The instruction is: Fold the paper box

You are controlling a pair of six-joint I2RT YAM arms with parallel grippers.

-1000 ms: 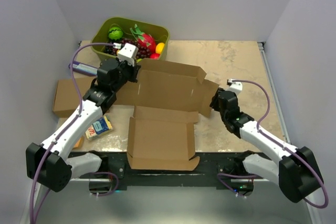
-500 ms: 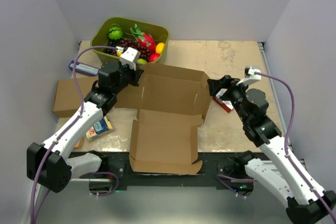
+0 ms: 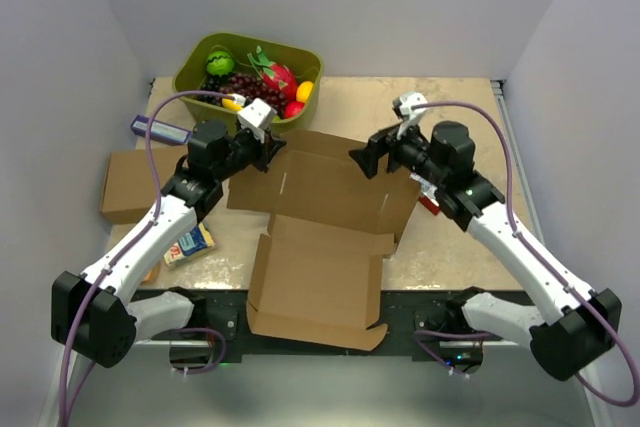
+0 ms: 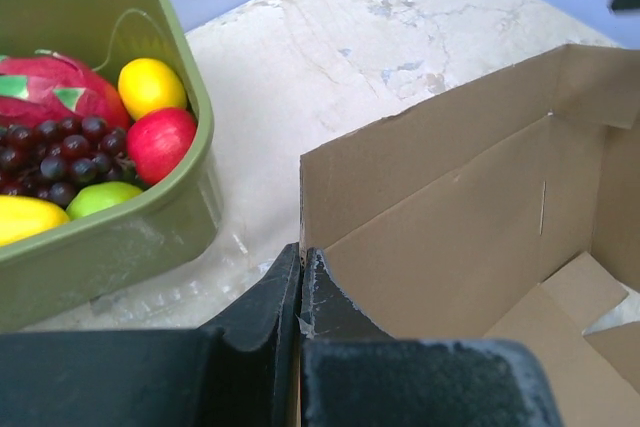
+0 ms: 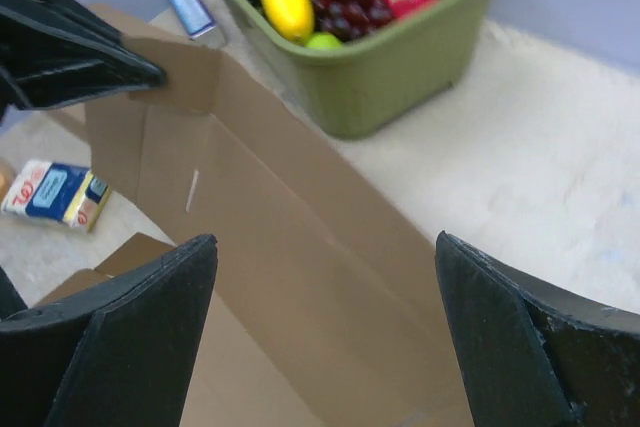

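Observation:
The paper box (image 3: 320, 282) is a brown die-cut sheet, its front panel flat on the table and its back panel (image 3: 330, 182) tilted up. My left gripper (image 3: 272, 147) is shut on that panel's upper left corner; in the left wrist view the fingertips (image 4: 301, 257) pinch the cardboard edge (image 4: 470, 217). My right gripper (image 3: 368, 160) hovers open over the panel's top right part. In the right wrist view the wide-apart gripper (image 5: 325, 242) holds nothing, with the cardboard (image 5: 260, 187) below it.
A green tub of fruit (image 3: 200, 72) stands at the back left, close behind the raised panel. Another brown cardboard box (image 3: 130, 182) lies at the left, a snack packet (image 3: 190, 242) in front of it. A blue item (image 3: 160, 130) and a red item (image 3: 430, 204) lie on the table.
My right arm has swung from the box's right flap up over the back panel, and its jaws have opened wide. The left gripper and its corner have shifted slightly right; the box has turned a little.

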